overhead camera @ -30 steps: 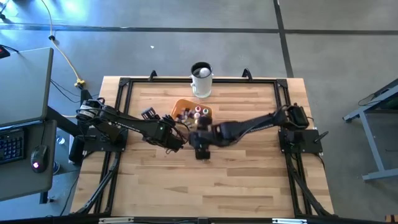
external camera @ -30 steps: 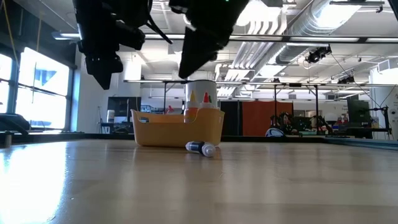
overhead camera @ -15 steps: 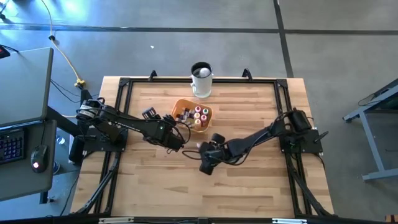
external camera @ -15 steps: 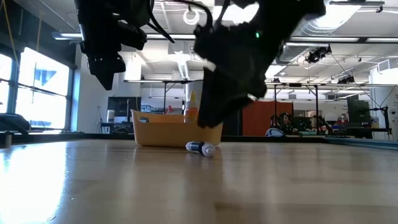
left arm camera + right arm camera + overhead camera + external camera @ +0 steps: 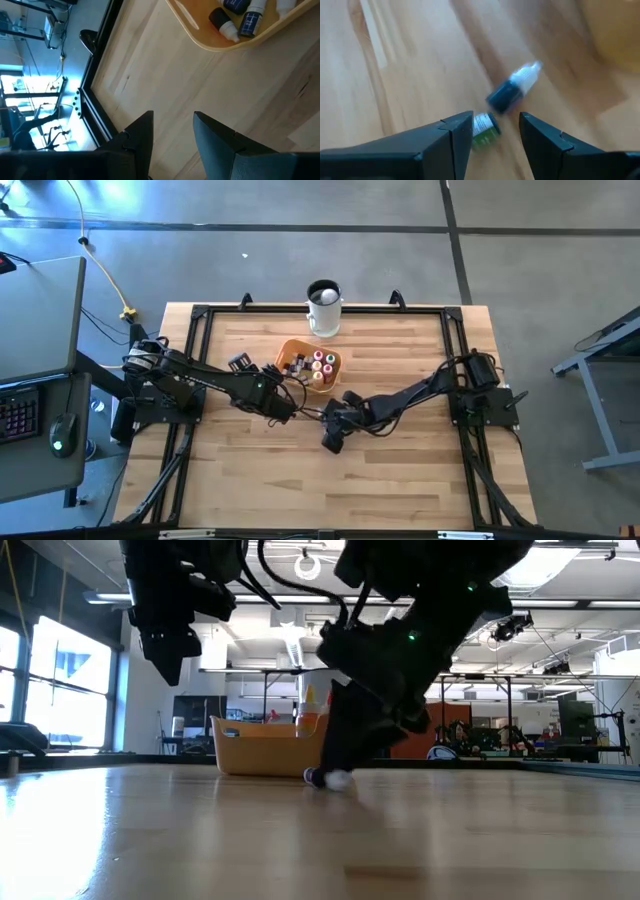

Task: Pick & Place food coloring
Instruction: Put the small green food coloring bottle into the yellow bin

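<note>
The right pincer [image 5: 495, 132] is held low over the desk [image 5: 400, 470], just in front of the orange bowl [image 5: 296, 348], with its fingers parted and nothing between them. Two loose bottles of food coloring lie on the wood just beyond its tips: a dark bottle with a white cap [image 5: 512, 87] on its side, and a green-labelled bottle [image 5: 485, 127] partly hidden between the fingers. More bottles are seen standing in the bowl [image 5: 320, 365], and a few lie in it in the left wrist view [image 5: 240, 17]. The left pincer [image 5: 172, 135] waits beside the bowl, its fingers a little apart and empty. The bottles are judged light, smooth and round, so likely to roll or slip; a hold across the body, not the tapered cap, would seem safest. In the low view the loose bottles are mostly blocked by the right arm, and in the right wrist view they are blurred, so whether they touch cannot be told.
</note>
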Available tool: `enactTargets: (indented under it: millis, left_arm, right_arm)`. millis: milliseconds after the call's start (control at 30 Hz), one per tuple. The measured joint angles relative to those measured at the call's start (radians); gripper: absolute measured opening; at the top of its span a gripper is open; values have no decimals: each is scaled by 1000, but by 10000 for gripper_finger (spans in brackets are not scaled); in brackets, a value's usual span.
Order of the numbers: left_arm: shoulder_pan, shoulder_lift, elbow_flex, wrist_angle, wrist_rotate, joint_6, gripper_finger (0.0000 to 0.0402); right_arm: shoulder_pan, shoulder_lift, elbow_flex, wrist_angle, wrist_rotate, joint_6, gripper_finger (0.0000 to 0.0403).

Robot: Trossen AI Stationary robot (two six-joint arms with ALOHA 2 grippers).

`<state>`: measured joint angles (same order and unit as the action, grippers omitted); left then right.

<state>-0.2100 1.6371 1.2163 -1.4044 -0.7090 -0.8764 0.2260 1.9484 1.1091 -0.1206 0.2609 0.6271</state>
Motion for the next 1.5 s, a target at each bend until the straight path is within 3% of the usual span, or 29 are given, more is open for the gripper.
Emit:
enactTargets:
  millis: [167, 433, 600, 800, 933, 1167, 1333, 1500]
  left_arm:
    - [0, 0, 0, 0, 0, 0, 136]
    - [0, 0, 0, 1, 1, 0, 136]
    - [0, 0, 0, 3, 2, 0, 136]
    - [0, 0, 0, 11, 21, 0, 136]
    - [0, 0, 0, 25, 24, 0, 136]
    - [0, 0, 0, 28, 15, 0, 136]
    - [0, 0, 0, 28, 11, 0, 136]
    - [0, 0, 0, 27, 10, 0, 136]
  right_arm:
    - [-5, 4, -2, -2, -80, 2, 154]
    - [10, 1, 6, -46, -70, -68, 154]
    - [11, -65, 81, -246, -42, -87, 153]
    - [11, -170, 190, -671, -18, 225, 153]
    - [33, -189, 172, -867, -30, 478, 153]
    - [68, -187, 39, -818, -161, 680, 153]
    - [76, -187, -34, -812, -185, 798, 153]
    - [76, -183, -105, -676, -190, 837, 153]
